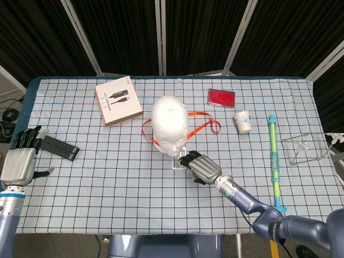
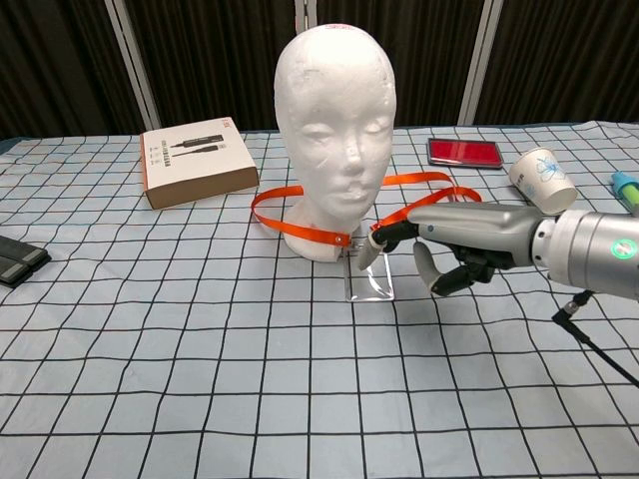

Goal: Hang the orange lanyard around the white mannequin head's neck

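From above, the white head (image 1: 170, 124) is standing mid-table on the checked cloth (image 1: 107, 177), and the orange lanyard (image 1: 207, 122) is already looping round its neck, one long end trailing off to the right. The clear badge holder (image 1: 179, 161) is lying flat just in front of the base. The right hand (image 1: 201, 166) is reaching in low beside that holder, its fingertips at the holder's edge; whether they are touching it I cannot tell from here. The left hand (image 1: 20, 162) is hovering at the far left edge, fingers spread, holding nothing, close to a black strip (image 1: 57, 147). A box (image 1: 118, 100), a red case (image 1: 221, 97), a cup (image 1: 243, 120) and a long green tube (image 1: 275, 159) are sitting around.

From the chest, the right hand (image 2: 461, 241) is coming in from the right, fingers (image 2: 391, 235) stretching toward the lanyard's clip (image 2: 359, 238) above the holder (image 2: 366, 275), the lower ones loosely curled and empty. The lanyard (image 2: 300, 226) is circling the head (image 2: 333, 120) at the neck.
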`<act>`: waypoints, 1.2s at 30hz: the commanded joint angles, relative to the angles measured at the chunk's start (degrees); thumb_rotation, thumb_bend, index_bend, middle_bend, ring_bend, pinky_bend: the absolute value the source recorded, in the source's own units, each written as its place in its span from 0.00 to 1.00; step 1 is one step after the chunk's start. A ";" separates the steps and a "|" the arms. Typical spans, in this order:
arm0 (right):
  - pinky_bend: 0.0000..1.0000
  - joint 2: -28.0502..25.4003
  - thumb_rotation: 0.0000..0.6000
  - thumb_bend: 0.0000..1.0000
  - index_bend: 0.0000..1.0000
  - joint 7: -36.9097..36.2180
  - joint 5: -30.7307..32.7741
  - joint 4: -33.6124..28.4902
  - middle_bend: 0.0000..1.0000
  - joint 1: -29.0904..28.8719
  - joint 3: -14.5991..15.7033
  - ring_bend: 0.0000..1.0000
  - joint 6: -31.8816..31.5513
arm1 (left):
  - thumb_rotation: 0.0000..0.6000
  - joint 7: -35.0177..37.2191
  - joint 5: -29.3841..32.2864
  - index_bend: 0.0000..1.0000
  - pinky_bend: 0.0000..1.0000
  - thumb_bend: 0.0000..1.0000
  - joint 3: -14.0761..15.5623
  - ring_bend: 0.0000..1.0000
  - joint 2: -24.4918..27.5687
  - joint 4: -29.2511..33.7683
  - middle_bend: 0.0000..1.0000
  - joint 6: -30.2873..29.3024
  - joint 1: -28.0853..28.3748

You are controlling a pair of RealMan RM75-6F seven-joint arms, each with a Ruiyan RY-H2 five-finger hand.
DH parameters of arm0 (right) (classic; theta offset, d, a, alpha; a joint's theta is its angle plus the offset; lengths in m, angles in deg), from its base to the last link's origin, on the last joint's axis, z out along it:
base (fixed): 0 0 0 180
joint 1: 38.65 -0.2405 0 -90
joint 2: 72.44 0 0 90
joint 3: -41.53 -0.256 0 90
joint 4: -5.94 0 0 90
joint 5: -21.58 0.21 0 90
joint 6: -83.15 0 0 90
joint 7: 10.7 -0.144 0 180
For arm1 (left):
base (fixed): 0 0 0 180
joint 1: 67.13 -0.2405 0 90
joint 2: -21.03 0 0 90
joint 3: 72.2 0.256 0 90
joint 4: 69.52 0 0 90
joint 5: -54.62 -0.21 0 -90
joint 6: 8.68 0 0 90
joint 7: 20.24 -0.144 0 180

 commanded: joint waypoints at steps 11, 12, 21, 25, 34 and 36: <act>0.14 4.36 1.00 1.00 0.28 3.80 4.45 2.37 0.23 0.21 0.07 0.18 0.58 | 1.00 -0.57 -0.16 0.00 0.00 0.08 -1.28 0.00 -0.84 -0.85 0.00 1.45 -0.53; 0.14 4.56 1.00 1.00 0.29 3.99 4.62 2.37 0.23 0.25 0.14 0.18 0.58 | 1.00 -0.57 -0.19 0.00 0.00 0.08 -1.35 0.00 -0.87 -0.85 0.00 1.54 -0.58; 0.14 4.85 1.00 1.00 0.29 4.63 4.45 1.00 0.23 0.57 1.68 0.18 1.03 | 1.00 -0.75 -0.39 0.00 0.00 0.08 -1.92 0.00 -1.13 -0.93 0.00 2.29 -1.00; 0.15 4.51 1.00 1.00 0.29 4.37 4.25 0.00 0.23 0.67 2.20 0.18 1.30 | 1.00 -0.79 -0.60 0.00 0.00 0.08 -2.11 0.00 -1.11 -0.87 0.00 2.40 -1.18; 0.16 4.73 1.00 1.00 0.29 3.99 3.36 -0.12 0.23 0.75 1.71 0.18 -0.23 | 1.00 -0.78 -0.86 0.00 0.00 0.08 -2.54 0.00 -1.10 -0.82 0.00 2.75 -1.52; 0.16 5.07 1.00 1.00 0.29 3.69 3.76 0.53 0.23 0.67 0.95 0.18 -0.64 | 1.00 -0.77 -0.86 0.00 0.00 0.08 -2.65 0.00 -1.09 -0.83 0.00 2.81 -1.59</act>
